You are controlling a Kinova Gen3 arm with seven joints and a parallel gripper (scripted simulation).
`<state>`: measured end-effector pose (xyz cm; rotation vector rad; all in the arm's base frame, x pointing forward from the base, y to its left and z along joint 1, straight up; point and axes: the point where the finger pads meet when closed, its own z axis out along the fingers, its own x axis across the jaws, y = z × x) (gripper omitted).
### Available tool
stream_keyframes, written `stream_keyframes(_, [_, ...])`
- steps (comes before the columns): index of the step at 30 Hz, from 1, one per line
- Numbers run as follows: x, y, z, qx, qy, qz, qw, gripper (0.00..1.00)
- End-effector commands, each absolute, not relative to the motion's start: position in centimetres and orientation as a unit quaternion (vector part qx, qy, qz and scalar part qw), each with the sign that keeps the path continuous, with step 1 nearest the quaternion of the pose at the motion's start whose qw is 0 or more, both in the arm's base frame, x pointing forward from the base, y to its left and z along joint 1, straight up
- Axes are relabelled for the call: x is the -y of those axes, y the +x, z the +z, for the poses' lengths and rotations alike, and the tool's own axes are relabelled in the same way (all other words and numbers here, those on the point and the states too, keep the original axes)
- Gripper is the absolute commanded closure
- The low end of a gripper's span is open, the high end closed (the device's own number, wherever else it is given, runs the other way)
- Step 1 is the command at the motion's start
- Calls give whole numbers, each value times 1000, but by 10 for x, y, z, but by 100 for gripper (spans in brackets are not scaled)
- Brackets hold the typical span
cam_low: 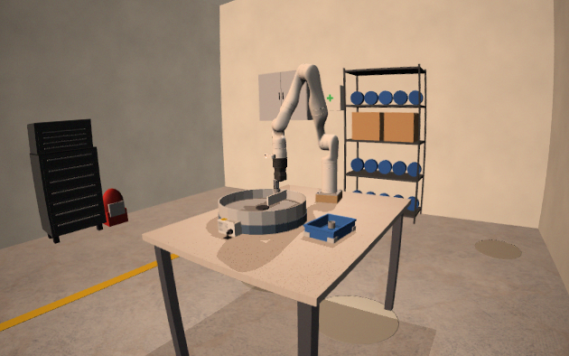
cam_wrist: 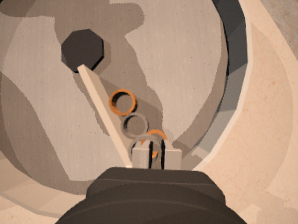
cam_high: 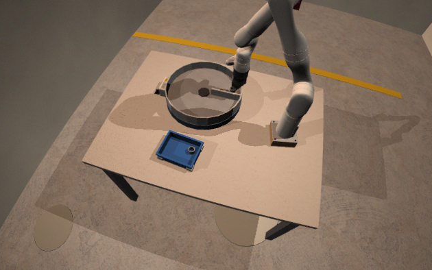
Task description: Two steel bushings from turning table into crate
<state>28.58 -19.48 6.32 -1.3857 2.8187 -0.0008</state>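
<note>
My gripper (cam_high: pixel 233 88) (cam_low: pixel 276 185) (cam_wrist: pixel 157 149) is shut on the wall of a steel bushing (cam_wrist: pixel 134 142), above the turning table (cam_high: pixel 195 120) (cam_low: pixel 257 220) (cam_wrist: pixel 195 75) near its rim. The held bushing looks slightly nearer the camera than the others. On the turning table, another steel bushing (cam_wrist: pixel 124 121) lies beside the divider, next to an orange-rimmed bushing (cam_wrist: pixel 133 102). A second orange-rimmed bushing (cam_wrist: pixel 156 132) is partly hidden behind the held one and the fingers. The blue crate (cam_high: pixel 186 137) (cam_low: pixel 318 233) holds one steel bushing (cam_high: pixel 191 153) (cam_low: pixel 331 225), standing upright.
A straight divider (cam_high: pixel 226 94) (cam_low: pixel 277 198) (cam_wrist: pixel 102 106) runs from near the dark hub (cam_high: pixel 204 92) (cam_wrist: pixel 82 50) to the rim, close beside the gripper. A raised wall rings the turning table. A small white box (cam_high: pixel 163 86) (cam_low: pixel 229 227) stands against its outer side.
</note>
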Motion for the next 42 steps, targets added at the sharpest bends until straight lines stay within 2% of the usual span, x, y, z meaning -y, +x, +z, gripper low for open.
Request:
stream_keyframes(1, [195,286,64,-897,-441,-1,1,100])
stream_keyframes(19, [195,286,71,-897,-441,-1,1,100])
stream_keyframes(24, [195,286,99,-897,-441,-1,1,100])
stream_keyframes(36, [195,286,99,-897,-441,-1,1,100])
stream_keyframes(42, [195,286,127,-897,-441,-1,1,100])
